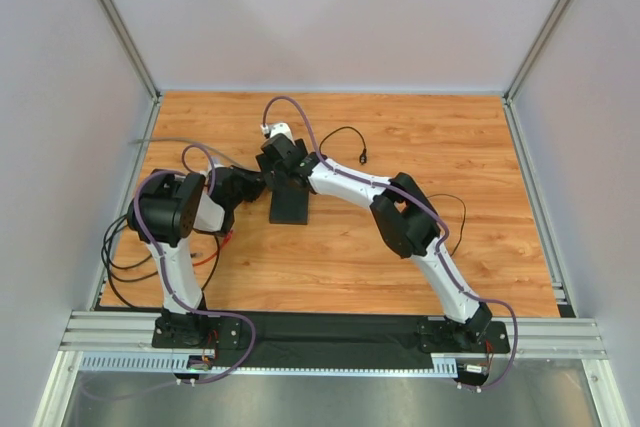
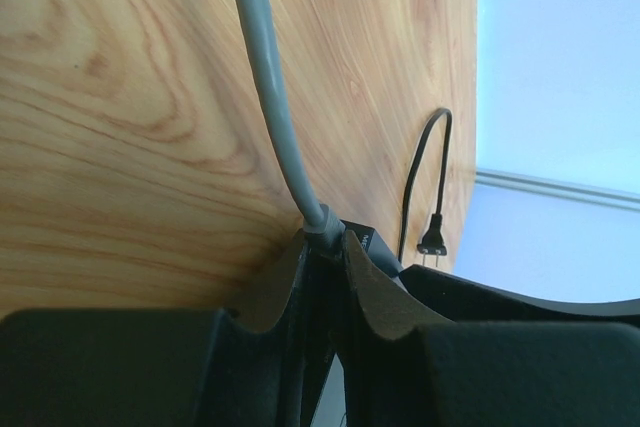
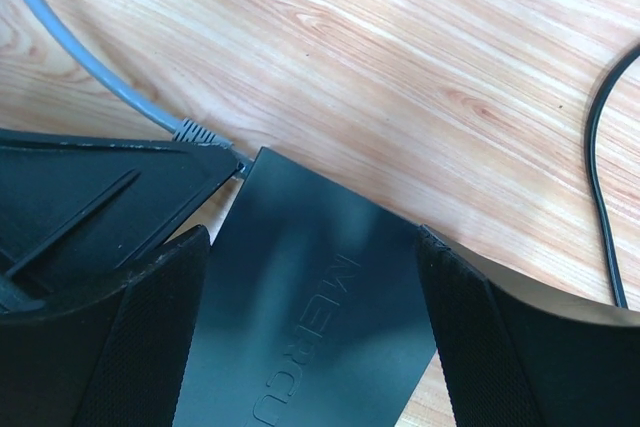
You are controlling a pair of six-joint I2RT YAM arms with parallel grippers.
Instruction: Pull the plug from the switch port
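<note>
Switch: the flat black Mercusys-branded switch (image 3: pixel 300 347) lies on the wooden table (image 3: pixel 420 37) near its middle, between the two arms, with its socket edge turned toward the left arm.
Plug: the grey cable (image 2: pixel 265 67) ends in a booted plug (image 2: pixel 322 221) seated at a corner of that socket edge, so it is not yet out.
Left gripper (image 2: pixel 322 247): clenched on the plug's boot right at the socket, probably so the pull acts on the connector rather than on the cable.
Right gripper (image 3: pixel 312 247): spread wide across the switch, with one finger (image 3: pixel 470 337) near each long edge. It does not clamp the box, so it could slide along with the plug.
Step in hand: the left grip looks set, and the next move is likely a straight draw away from the port.
Risk: a slanted pull could jam the latch or drag the light box.
Bystander: a black power lead (image 2: pixel 412 177) with two pins lies loose farther back, out of the way.
</note>
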